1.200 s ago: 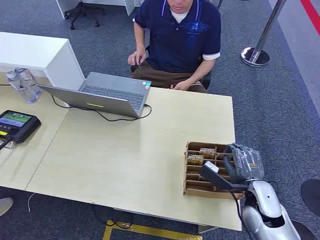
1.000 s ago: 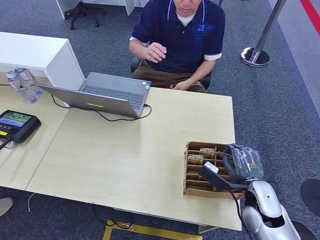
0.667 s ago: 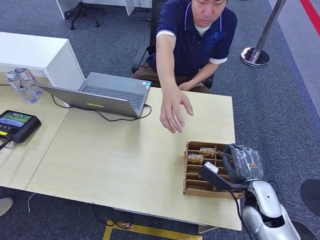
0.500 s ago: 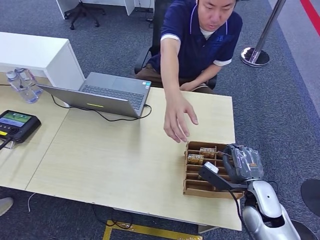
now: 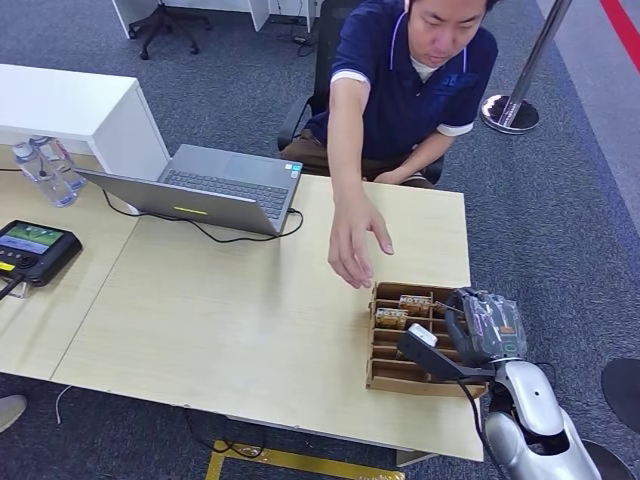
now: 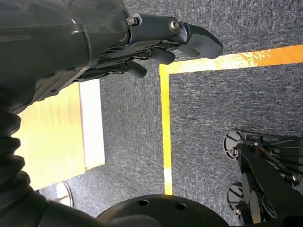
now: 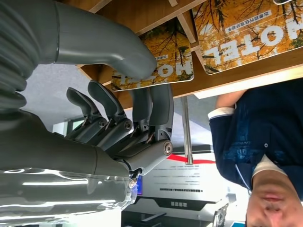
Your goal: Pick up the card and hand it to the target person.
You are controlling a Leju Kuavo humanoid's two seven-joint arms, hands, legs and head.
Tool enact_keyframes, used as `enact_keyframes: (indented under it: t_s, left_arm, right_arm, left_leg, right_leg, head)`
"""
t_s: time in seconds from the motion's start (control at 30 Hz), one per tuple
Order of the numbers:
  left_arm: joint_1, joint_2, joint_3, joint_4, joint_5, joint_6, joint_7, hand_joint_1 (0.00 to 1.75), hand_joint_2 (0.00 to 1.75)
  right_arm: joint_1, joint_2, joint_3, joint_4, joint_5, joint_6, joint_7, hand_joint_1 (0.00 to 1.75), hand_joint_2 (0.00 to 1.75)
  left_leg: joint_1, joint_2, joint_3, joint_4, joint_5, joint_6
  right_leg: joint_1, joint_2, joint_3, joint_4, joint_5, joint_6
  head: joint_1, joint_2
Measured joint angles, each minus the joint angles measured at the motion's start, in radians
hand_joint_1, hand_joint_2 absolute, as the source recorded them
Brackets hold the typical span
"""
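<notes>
Right hand (image 5: 483,325) at the near right of the table (image 5: 226,310), over a slotted cardboard tray (image 5: 392,375); thumb and fingers pinch one card (image 7: 157,71), its lower part hidden in the slot. Further cards (image 5: 404,305) stand in the far slots. Person's hand (image 5: 355,245) reaches toward the tray's far left corner. Left hand (image 6: 150,45) hangs over the floor, fingers loosely extended, holding nothing.

Bright, even overhead office light; soft short shadows under laptop (image 5: 219,188) & person's hand (image 5: 356,240). Head view sharp, slight wide-angle bend at edges. Glare on floor tape (image 6: 228,59) in left wrist view. Right wrist view: near fingers (image 7: 107,113) soft, backgrnd overexposed.
</notes>
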Motion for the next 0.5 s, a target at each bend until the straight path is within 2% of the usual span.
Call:
enact_keyframes:
  t_s: [0.33,0.43,0.5]
  left_arm:
    - [0.0,0.0,0.0,0.0,-0.006,-0.031,-0.017,0.0,0.0]
    - [0.0,0.0,0.0,0.0,-0.006,-0.031,-0.016,0.0,0.0]
    - [0.0,0.001,0.0,0.0,-0.006,-0.031,-0.016,0.0,0.0]
  right_arm:
    - [-0.009,-0.012,-0.004,-0.016,-0.044,0.005,-0.019,1.55,1.75]
    - [-0.029,-0.026,-0.019,-0.042,-0.067,0.026,-0.028,1.5,1.75]
    - [-0.05,-0.037,-0.029,-0.058,-0.085,0.046,-0.038,1.39,1.75]
  left_leg:
    - [0.0,0.0,0.0,0.0,0.0,0.0]
    - [0.0,0.0,0.0,0.0,0.001,0.0]
    - [0.0,0.0,0.0,0.0,0.001,0.0]
  right_leg:
    - [0.0,0.0,0.0,0.0,0.001,0.0]
    - [0.0,0.0,0.0,0.0,0.001,0.0]
    - [0.0,0.0,0.0,0.0,0.001,0.0]
  head:
    - [0.0,0.0]
    - [0.0,0.0]
    - [0.0,0.0]
